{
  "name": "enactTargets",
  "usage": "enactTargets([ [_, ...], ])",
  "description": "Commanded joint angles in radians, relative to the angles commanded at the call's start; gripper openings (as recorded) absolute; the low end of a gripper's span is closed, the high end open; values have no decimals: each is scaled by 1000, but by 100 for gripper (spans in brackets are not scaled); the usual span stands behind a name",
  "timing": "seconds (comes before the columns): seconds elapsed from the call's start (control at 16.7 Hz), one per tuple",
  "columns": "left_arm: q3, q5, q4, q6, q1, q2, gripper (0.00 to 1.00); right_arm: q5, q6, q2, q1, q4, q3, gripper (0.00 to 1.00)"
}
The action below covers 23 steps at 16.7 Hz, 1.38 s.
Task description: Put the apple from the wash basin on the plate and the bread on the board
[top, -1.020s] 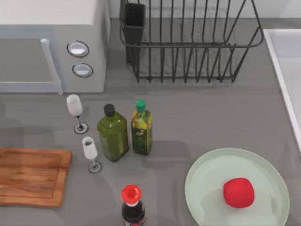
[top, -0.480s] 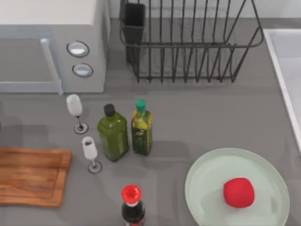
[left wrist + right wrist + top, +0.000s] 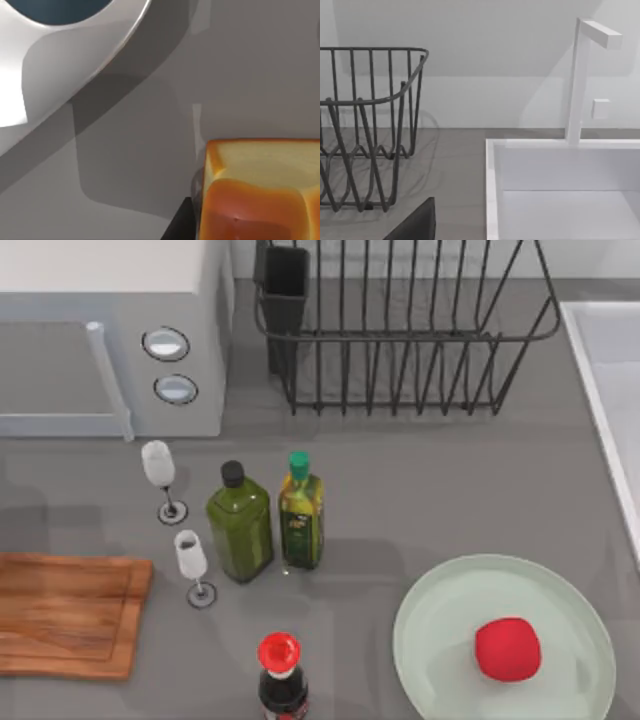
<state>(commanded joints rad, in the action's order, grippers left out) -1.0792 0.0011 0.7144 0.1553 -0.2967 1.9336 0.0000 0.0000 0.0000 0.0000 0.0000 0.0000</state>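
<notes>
- I am seeing the apple [image 3: 507, 648] sitting on the plate [image 3: 440, 620], the board [image 3: 60, 615] lying bare on the desk [image 3: 420, 490].
- The bread [image 3: 257, 190] is showing right against my left pincer; its grip I cannot tell.
- My right pincer is facing the wash basin [image 3: 492, 190]; grip unclear.

No readable text; label on green-capped bottle [image 3: 301, 525] too small to make out.

Bread [image 3: 260, 192] — near a white rim [image 3: 75, 75]
</notes>
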Motion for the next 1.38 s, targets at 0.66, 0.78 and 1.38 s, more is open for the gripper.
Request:
enactTargets([
  [0.66,-80,-17,272,32,102,-120,0,0,0,0,0,0,0,100],
  [0.78,-112,-13,348,15,95,-129,0,0,0,0,0,0,0,100],
  [1.38,-247,3,406,-9,5,-180,0,0,0,0,0,0,0,100],
])
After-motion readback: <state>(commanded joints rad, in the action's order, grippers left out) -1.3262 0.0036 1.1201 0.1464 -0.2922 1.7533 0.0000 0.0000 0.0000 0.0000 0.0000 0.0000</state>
